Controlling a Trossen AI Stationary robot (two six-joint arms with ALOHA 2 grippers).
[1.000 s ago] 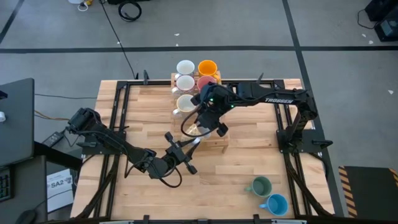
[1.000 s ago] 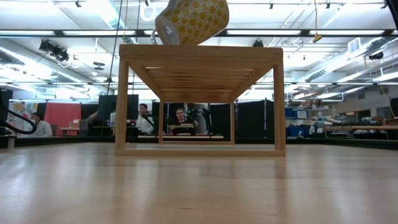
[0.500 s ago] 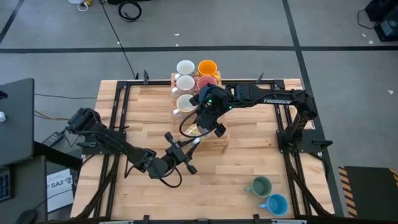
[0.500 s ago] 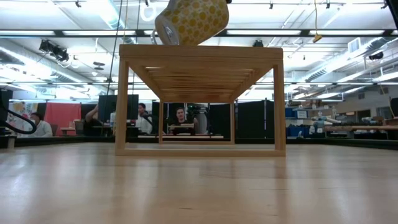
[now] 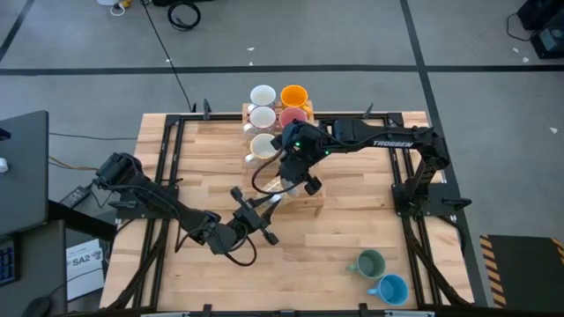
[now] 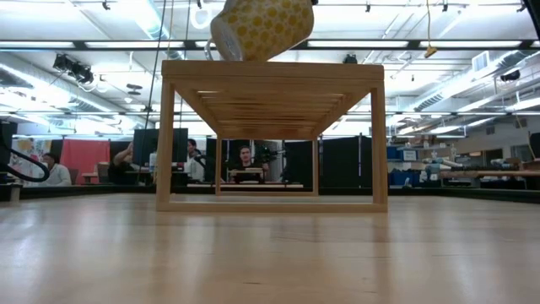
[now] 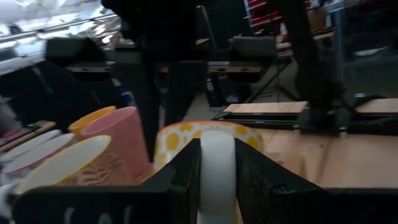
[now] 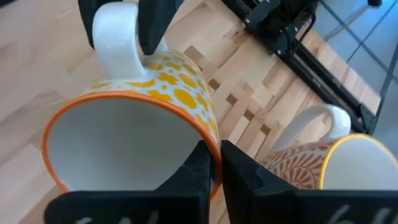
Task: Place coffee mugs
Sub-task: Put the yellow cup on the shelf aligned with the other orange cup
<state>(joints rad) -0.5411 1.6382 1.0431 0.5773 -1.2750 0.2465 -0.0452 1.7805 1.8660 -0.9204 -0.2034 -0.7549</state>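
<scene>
Nearest the front edge, at about 5 o'clock on the table (image 5: 352,229), the dark green mug (image 5: 367,262) and the blue mug (image 5: 391,289) are sitting side by side, well apart from both arms; open bare wood is lying between them and the rack.

Left gripper (image 5: 264,204) is reaching from 8 o'clock, fingers (image 7: 186,180) pinching the white handle (image 7: 216,174) of the yellow-dotted mug (image 8: 155,93). Right gripper (image 5: 295,180) is coming in from 3 o'clock, fingers (image 8: 199,171) pressed together on the same mug's orange rim (image 8: 205,134), one inside, one outside. Both claws are holding this mug, tilted, over the front end of the wooden rack (image 6: 270,80).

Farther back on the rack, towards 12 o'clock, a white mug (image 5: 262,146), a second white mug (image 5: 262,116), a third white mug (image 5: 263,94), the pink mug (image 5: 292,115) and the orange mug (image 5: 293,94) are standing in two rows, openings up; what is inside them cannot be told.
</scene>
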